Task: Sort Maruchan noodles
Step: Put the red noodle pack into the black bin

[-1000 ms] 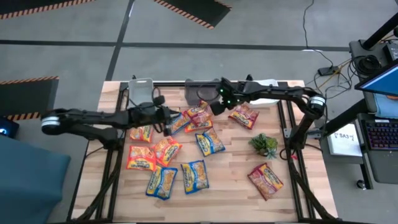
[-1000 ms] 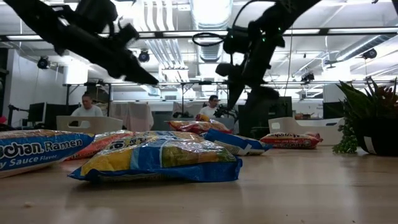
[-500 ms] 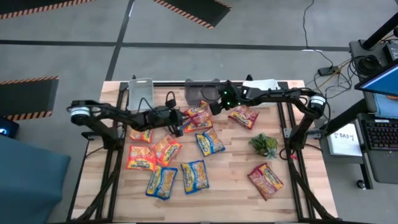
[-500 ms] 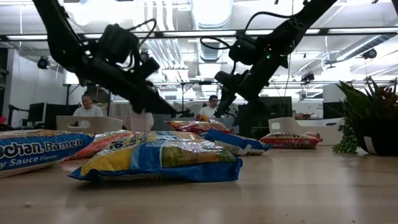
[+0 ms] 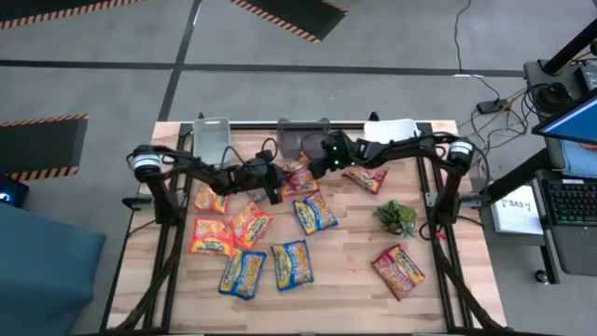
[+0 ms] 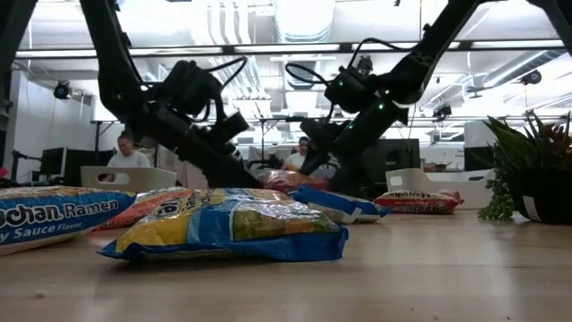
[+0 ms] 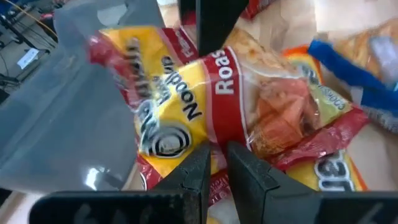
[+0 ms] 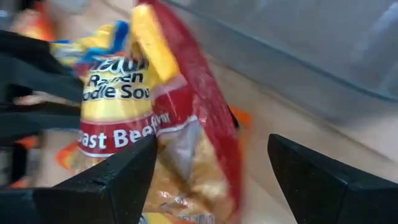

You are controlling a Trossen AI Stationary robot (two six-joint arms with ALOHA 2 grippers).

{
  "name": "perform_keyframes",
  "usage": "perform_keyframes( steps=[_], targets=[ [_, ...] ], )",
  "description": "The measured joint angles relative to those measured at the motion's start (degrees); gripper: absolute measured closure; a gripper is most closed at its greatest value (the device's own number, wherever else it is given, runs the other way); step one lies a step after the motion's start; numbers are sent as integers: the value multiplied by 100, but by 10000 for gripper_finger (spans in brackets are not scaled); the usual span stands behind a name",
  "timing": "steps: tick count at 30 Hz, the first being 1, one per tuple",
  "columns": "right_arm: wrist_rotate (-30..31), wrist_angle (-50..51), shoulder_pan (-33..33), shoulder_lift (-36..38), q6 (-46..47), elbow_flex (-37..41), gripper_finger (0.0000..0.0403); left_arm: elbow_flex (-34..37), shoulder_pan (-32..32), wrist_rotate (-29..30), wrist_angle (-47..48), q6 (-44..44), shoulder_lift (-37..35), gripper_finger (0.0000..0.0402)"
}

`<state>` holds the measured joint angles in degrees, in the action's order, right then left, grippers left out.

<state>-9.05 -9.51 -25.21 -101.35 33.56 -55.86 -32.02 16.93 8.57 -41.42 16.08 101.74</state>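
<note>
High view: both grippers (image 5: 277, 189) (image 5: 315, 164) meet over a dark red packet (image 5: 298, 177).

One camera hangs overhead, looking straight down on the pale wooden plank desk (image 5: 345, 280). Another sits at desk-top height, facing level into the room. Each wrist camera peers close at the same shiny red-and-yellow ramen packet (image 7: 236, 99) just ahead of its claw.

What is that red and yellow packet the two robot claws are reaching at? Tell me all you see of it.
The roast beef packet is shiny crinkled plastic, yellow with a red band and red edges, noodles pictured on it. It lies in the heap near the table's back edge, beside a grey tray. The left gripper is nearly closed at its edge; the right gripper stands partly open around it.
</note>
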Motion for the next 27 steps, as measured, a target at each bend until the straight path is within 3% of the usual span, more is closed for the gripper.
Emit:
perform_keyframes(
  steps=[5,14,19,27],
  targets=[
    [-786,-632,61,-166,8,-15,106,17,116,-4,64,85,34,363],
    [-735,-620,217,-168,29,-251,130,19,170,-6,100,140,34,363],
    [-601,-573,258,-259,283,-381,200,19,170,-7,107,142,32,363],
    [-593,-253,257,-184,330,-562,368,30,163,-8,342,142,-187,363]
  ],
)
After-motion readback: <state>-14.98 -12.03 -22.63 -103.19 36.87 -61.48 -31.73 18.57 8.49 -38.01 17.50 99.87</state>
